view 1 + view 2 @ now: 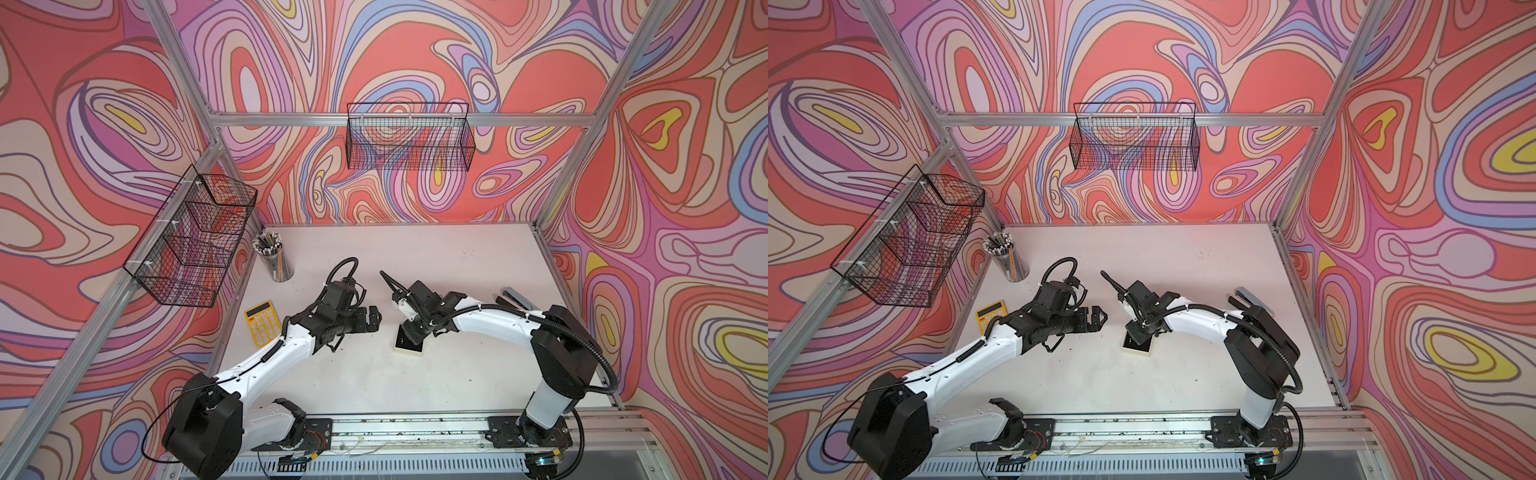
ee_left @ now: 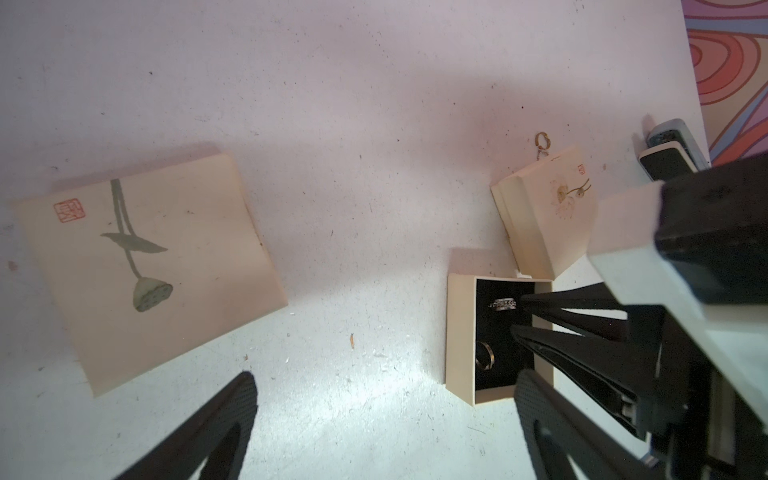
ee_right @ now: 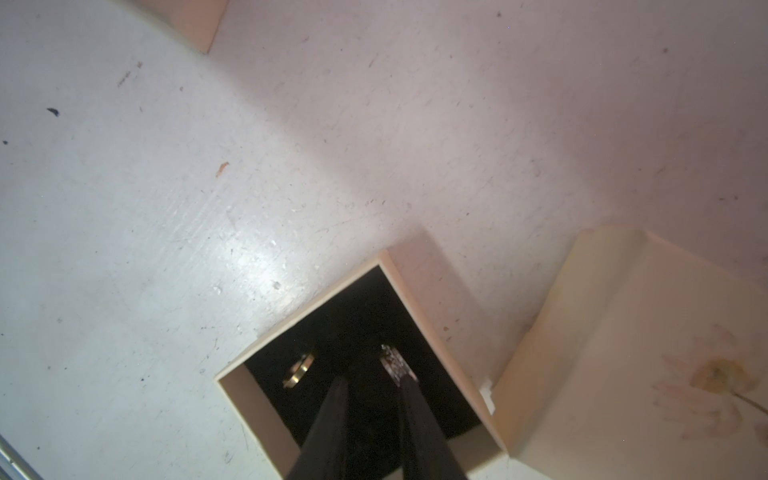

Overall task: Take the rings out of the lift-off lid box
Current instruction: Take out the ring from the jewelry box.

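Lightness is what we reckon with first. The textured ring (image 3: pixel 394 360) and the plain ring (image 3: pixel 299 370) are thin metal bands, stiff, hard and probably slick. We judge that they will not bend or break, but they could easily skid out of a pinch or flick away. Both stand on edge in the black lining of the open box base (image 2: pixel 459 332), apart from each other, and the lining seems to hold them upright (a slotted cushion, we guess). The best hold, in our view, is across the band itself: one finger on each flat side of the hoop, squeezed gently and lifted straight up out of the slot.

The right gripper (image 3: pixel 374 380) points steeply down into the base. Its arm arches over from the right side of the tabletop (image 2: pixel 353 124) with the wrist bent downward. Its jaws stand narrowly parted, with one tip right at the textured ring. We can see nothing between them, so we take it as not gripping yet. The left gripper (image 1: pixel 372 319) hangs spread wide and empty above the tabletop, angled steeply down, aimed toward the other arm and well apart from the base. What we take for the lid (image 2: pixel 149 270) lies flat on the tabletop, and a closed cream box (image 2: pixel 548 216) sits just beside the base.
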Tool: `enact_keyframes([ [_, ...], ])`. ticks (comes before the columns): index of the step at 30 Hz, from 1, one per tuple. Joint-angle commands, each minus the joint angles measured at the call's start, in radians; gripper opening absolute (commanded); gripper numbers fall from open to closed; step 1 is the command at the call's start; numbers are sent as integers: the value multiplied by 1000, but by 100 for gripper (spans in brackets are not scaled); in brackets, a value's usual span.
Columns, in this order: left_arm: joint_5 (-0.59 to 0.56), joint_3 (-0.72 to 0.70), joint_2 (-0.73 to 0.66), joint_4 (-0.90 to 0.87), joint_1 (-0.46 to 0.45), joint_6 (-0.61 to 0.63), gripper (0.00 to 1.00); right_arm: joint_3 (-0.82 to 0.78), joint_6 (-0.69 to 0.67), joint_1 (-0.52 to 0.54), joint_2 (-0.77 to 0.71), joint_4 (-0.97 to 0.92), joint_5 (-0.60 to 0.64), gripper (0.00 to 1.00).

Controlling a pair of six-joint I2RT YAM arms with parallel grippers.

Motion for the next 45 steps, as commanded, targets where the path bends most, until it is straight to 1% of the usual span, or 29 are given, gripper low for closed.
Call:
enact_keyframes([
  [1,-1,3,3,5,6,-6,100,-19,-34,-8,2,4,2,23],
  [23,11,5,17,10,5,-13,100,-23,-39,-15,26,24,14,21],
  [24,11,5,17,9,5,-13,100,-19,-40,-15,54,24,16,21],
  [29,7,9,20,6,6,-12,100,-12,-43,-15,81,8,36,19],
  [33,7,9,25,8,5,-12,100,-15,-39,-15,77,8,46,19],
  [35,9,9,29,10,5,-14,100,-14,-33,-16,71,15,36,17],
  [45,17,14,33,9,5,-16,100,-13,-16,-15,39,39,13,17],
])
